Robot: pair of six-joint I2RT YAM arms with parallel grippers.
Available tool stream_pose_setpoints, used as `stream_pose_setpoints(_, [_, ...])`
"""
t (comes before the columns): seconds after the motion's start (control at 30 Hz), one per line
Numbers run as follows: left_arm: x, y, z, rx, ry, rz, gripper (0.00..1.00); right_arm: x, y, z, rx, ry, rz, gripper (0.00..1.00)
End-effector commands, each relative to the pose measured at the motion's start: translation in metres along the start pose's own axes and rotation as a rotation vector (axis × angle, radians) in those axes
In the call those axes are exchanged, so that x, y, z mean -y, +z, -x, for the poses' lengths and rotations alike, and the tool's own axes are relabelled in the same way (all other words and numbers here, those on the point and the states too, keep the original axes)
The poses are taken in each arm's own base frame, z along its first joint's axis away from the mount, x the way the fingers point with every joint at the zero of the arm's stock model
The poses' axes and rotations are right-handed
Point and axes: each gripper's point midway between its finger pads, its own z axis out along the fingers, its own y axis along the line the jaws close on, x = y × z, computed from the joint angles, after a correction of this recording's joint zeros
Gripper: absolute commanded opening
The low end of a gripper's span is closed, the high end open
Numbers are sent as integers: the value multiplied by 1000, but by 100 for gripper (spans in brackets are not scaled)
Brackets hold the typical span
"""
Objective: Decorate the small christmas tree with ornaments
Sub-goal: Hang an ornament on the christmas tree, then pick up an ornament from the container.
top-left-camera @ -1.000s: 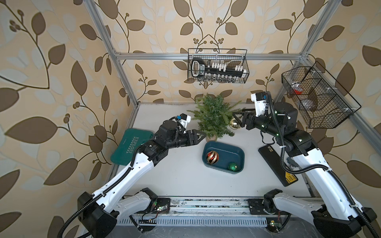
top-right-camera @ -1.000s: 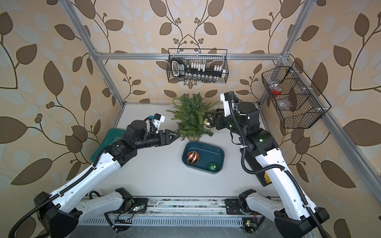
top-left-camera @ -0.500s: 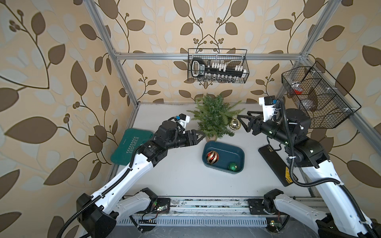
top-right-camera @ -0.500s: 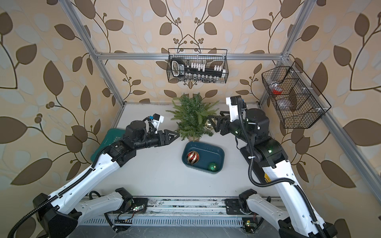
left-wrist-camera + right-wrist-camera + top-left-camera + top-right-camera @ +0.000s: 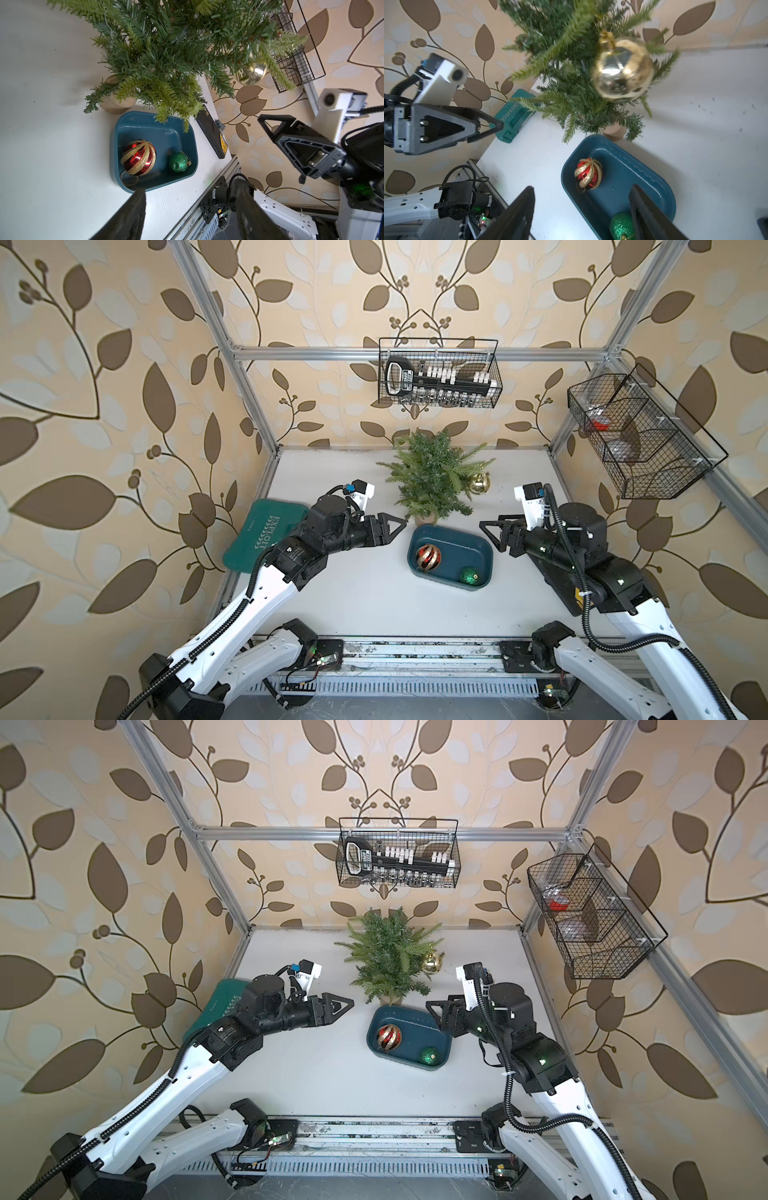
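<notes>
The left gripper (image 5: 190, 193) hangs with its jaws parted and nothing between them, its tips in the air just beside the left end of the teal tray (image 5: 461, 549); the right gripper (image 5: 581, 187) is likewise released and empty, raised at the tray's right end. One finger (image 5: 648, 214) overlaps the green glitter ornament (image 5: 620, 226) in the wrist view, with no visible contact; the two grippers face each other across the tray, well apart.

Inside the tray the red ornament with gold stripes (image 5: 428, 558) lies at the left end and the green one in the front-right corner, with bare floor between them.

The small christmas tree (image 5: 432, 477) stands upright just behind the tray, its tan base (image 5: 116, 104) beside the back rim and its low branches overhanging it; the gold ornament (image 5: 478, 482) hangs from a branch on the side toward the right arm.

The white table (image 5: 365, 597) lies open in front of the tray; a green case (image 5: 266, 539) sits at its left edge, a flat black case (image 5: 212, 133) at its right edge.
</notes>
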Motion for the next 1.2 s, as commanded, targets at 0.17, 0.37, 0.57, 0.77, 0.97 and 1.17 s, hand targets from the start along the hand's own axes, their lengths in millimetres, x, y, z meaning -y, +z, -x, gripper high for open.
stream_pose_setpoints(0.17, [-35, -5, -30, -24, -7, 89, 72, 22, 32, -68, -154, 146, -3, 81])
stream_pose_setpoints(0.37, [-69, -2, -54, -48, -58, 164, 73, 25, 66, -102, -203, 207, 27, 85])
stream_pose_setpoints(0.57, [-89, 9, -68, -73, -98, 194, 73, 9, 102, -127, -261, 153, 20, 86])
stream_pose_setpoints(0.77, [-104, 17, -78, -96, -126, 215, 74, 7, 131, -133, -250, 162, 0, 86])
stream_pose_setpoints(0.97, [-113, 19, -84, -104, -138, 234, 74, 7, 152, -141, -267, 165, -10, 86])
stream_pose_setpoints(1.17, [-116, 21, -86, -110, -140, 240, 74, 10, 169, -149, -286, 179, -22, 86])
